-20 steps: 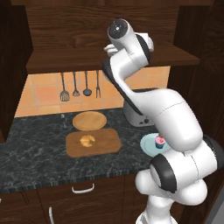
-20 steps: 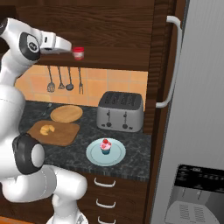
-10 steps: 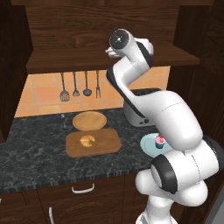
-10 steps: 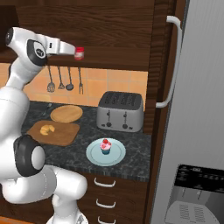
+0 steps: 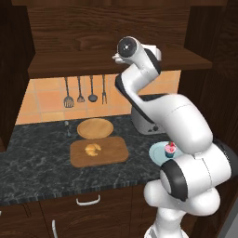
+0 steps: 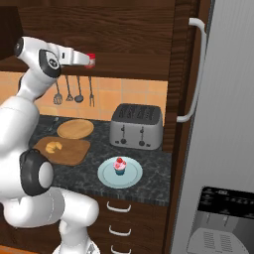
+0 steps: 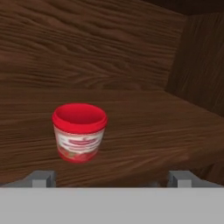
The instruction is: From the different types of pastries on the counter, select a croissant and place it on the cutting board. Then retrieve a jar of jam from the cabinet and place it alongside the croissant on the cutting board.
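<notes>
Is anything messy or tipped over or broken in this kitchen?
Nothing stands out. The croissant lies on the cutting board, the cupcake stands upright on its plate, and the jar of jam stands upright on the cabinet shelf.

red-lidded jar of jam (image 7: 79, 132) upright on cabinet shelf (image 7: 144, 135); croissant (image 5: 93, 148) on cutting board (image 5: 111, 152).

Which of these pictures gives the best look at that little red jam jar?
The hand view: the jar of jam stands close up on the cabinet shelf, lid and label plain. In the right base view it is a small red speck by the gripper.
</notes>
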You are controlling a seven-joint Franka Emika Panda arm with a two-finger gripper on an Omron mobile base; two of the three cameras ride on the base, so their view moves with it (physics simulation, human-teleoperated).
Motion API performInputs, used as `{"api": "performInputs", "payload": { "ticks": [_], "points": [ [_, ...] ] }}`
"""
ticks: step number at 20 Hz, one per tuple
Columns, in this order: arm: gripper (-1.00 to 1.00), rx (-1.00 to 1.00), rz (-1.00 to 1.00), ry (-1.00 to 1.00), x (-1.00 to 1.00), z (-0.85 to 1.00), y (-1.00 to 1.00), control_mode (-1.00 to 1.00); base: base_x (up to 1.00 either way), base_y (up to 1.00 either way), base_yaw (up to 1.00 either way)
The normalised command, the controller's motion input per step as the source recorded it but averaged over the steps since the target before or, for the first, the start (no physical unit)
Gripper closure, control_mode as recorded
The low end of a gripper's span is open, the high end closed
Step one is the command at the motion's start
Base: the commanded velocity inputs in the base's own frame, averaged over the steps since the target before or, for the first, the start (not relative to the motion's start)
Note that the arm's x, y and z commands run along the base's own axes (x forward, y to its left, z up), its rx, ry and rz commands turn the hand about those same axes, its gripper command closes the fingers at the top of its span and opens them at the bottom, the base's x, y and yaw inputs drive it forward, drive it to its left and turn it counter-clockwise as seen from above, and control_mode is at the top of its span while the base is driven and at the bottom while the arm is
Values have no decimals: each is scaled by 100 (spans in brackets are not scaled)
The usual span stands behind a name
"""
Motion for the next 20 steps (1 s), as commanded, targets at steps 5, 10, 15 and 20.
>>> {"api": "performInputs", "payload": {
  "ticks": [5, 10, 15, 20],
  "points": [
    [-100, 0, 0, -2, 22, -2, 0, -100, 0, 0, 0],
    [-100, 0, 0, -4, 28, -8, 0, -100, 0, 0, 0],
    [-100, 0, 0, -2, 24, -3, 0, -100, 0, 0, 0],
    [-100, 0, 0, 0, 19, -1, 0, -100, 0, 0, 0]
  ]
}}
